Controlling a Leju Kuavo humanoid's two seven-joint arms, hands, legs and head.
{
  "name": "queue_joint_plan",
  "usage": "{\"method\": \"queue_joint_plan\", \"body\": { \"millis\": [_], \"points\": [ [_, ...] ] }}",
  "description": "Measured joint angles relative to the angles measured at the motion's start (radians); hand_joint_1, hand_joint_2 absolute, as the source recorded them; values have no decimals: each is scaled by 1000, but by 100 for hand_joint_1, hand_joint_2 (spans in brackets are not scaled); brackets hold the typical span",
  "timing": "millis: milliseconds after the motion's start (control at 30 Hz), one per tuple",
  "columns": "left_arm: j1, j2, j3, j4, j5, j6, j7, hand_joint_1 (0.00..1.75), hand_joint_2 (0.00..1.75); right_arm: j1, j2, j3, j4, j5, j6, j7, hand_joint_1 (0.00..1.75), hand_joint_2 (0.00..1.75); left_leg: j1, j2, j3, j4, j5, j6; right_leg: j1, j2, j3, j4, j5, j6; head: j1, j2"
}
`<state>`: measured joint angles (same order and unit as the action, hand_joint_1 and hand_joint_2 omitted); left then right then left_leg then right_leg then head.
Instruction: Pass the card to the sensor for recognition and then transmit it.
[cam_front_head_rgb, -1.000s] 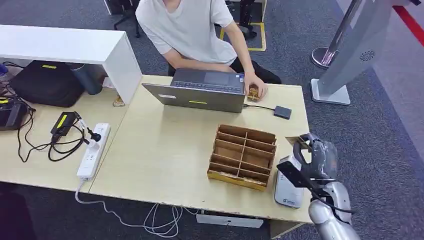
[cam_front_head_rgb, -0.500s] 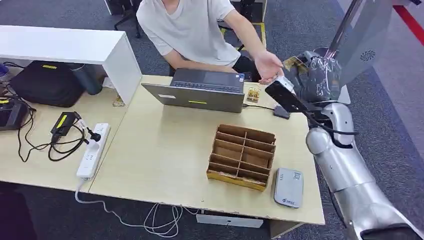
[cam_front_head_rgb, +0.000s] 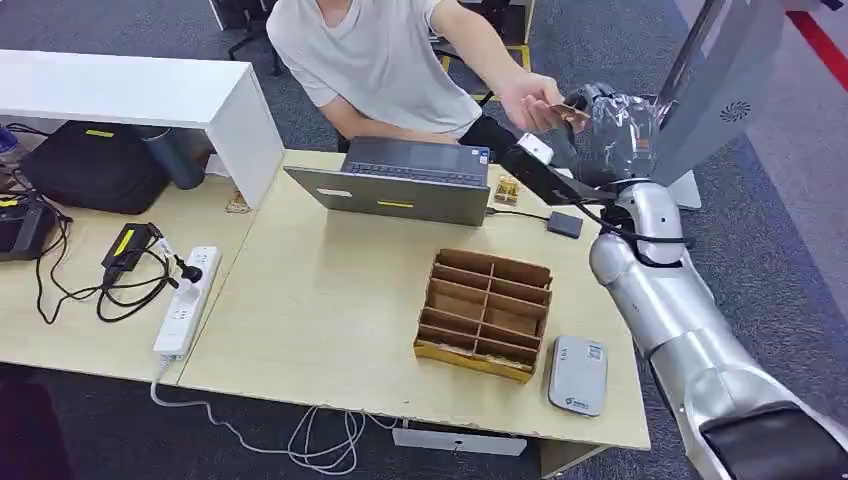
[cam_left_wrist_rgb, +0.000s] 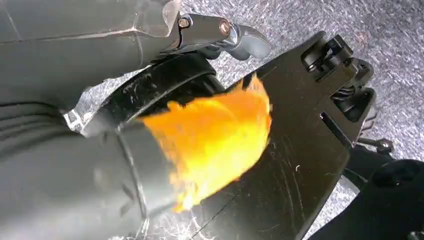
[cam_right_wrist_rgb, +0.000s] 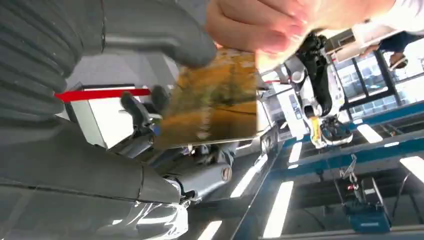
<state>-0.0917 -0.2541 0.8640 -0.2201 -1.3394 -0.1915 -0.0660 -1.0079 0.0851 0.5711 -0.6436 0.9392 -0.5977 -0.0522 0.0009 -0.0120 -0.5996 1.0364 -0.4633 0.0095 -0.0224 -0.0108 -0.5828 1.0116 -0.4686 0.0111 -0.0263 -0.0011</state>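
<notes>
Sensor (cam_front_head_rgb: 577, 375), grey and flat, lies at the near right corner of the pale wooden counter (cam_front_head_rgb: 330, 300), just beside a cardboard divider box (cam_front_head_rgb: 486, 312). Farther back sits an open laptop (cam_front_head_rgb: 400, 181). Beyond it, above grey carpet (cam_front_head_rgb: 770, 290), the right robot hand (cam_front_head_rgb: 612, 130) grips the card (cam_right_wrist_rgb: 212, 100), which a seated person's hand (cam_front_head_rgb: 530, 102) also touches.

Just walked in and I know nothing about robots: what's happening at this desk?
The robot's right hand is raised over the far side of the desk, holding out a card to the seated person. The person's hand has hold of the card's other end, so it is a handover. The grey card reader lies at the near edge beside a cardboard sorting box.
</notes>
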Motion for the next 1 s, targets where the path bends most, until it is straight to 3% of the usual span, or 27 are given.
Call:
{"method": "queue_joint_plan", "body": {
  "millis": [233, 400, 733, 1000],
  "points": [
    [7, 2, 6, 0, 30, 37, -15, 0, 175, 76, -5, -2, 4, -32, -41, -58, 0, 175, 0, 0, 0, 0, 0, 0, 0, 0, -1, 0, 0, 0, 0, 0],
    [8, 0, 21, 0, 51, 53, -15, 0, 175, 182, -36, -5, -73, -43, -58, -100, 0, 175, 0, 0, 0, 0, 0, 0, 0, 0, -1, -1, 0, 0, 0, 0],
    [13, -7, 77, 0, 111, 87, -19, 0, 175, 609, -204, -16, -567, 33, -63, -142, 0, 175, 0, 0, -1, 0, -3, 1, 0, -1, -1, -2, -2, 1, 0, 0],
    [17, -8, 109, 1, 144, 99, -31, 0, 175, 938, -337, -64, -921, 218, -97, -148, 0, 175, 0, 0, -1, 0, -5, 0, 0, 0, -1, -2, -3, 1, 0, 0]
  ]
}}
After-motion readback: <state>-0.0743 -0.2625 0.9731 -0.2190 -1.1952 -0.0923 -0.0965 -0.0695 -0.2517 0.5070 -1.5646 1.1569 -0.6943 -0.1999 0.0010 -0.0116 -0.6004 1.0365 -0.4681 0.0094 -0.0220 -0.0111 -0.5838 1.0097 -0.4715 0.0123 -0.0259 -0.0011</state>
